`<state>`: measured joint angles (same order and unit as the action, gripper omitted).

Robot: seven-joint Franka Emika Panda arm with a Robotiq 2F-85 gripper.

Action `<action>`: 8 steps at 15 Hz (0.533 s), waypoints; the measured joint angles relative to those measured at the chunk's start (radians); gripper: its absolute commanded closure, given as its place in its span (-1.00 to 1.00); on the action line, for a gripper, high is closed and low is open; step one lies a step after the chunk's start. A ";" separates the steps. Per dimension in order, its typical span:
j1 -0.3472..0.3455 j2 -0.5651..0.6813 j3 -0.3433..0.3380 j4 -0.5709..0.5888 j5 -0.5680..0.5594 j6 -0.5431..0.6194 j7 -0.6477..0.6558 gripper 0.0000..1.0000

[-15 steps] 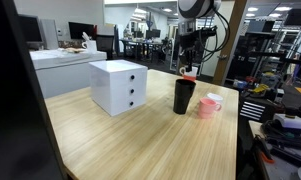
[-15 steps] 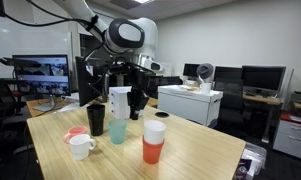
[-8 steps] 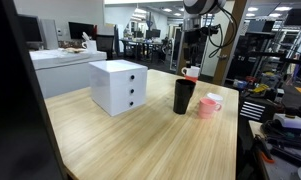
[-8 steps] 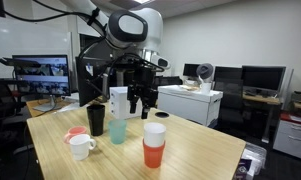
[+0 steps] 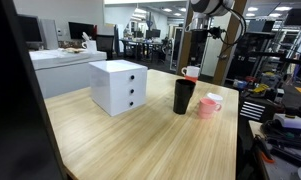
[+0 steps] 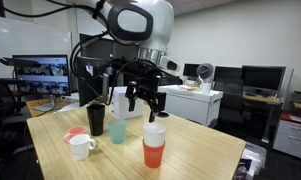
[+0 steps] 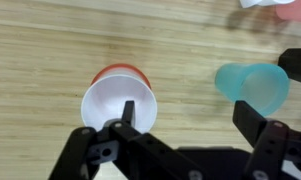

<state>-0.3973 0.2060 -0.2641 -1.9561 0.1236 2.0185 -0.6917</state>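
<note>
A white cup [image 7: 118,100] sits nested in an orange cup [image 6: 153,153] on the wooden table [image 6: 200,150]. My gripper [image 6: 143,102] hangs open just above it and touches nothing. In the wrist view the gripper [image 7: 190,125] has one finger [image 7: 122,118] over the white cup's rim and the other finger [image 7: 258,128] beside a teal cup [image 7: 252,85]. The stacked white and orange cup [image 5: 190,72] also shows past a black cup [image 5: 184,96].
A teal cup [image 6: 118,130], a black cup [image 6: 96,120] and a white mug [image 6: 80,147] stand close together. A pink mug [image 5: 209,105] is beside the black cup. A white drawer box [image 5: 118,86] sits mid-table.
The jaws have opened, and the white cup stays in the orange cup. The gripper has lifted up and sideways toward it.
</note>
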 measured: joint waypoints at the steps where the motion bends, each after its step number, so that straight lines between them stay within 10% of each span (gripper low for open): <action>1: -0.007 0.003 0.000 0.000 0.012 0.000 -0.024 -1.00; 4: -0.016 0.010 0.000 0.000 0.033 0.000 -0.071 -0.99; 8: -0.018 0.022 0.000 0.000 0.033 0.001 -0.111 -0.21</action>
<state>-0.4149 0.2285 -0.2638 -1.9560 0.1570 2.0199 -0.8027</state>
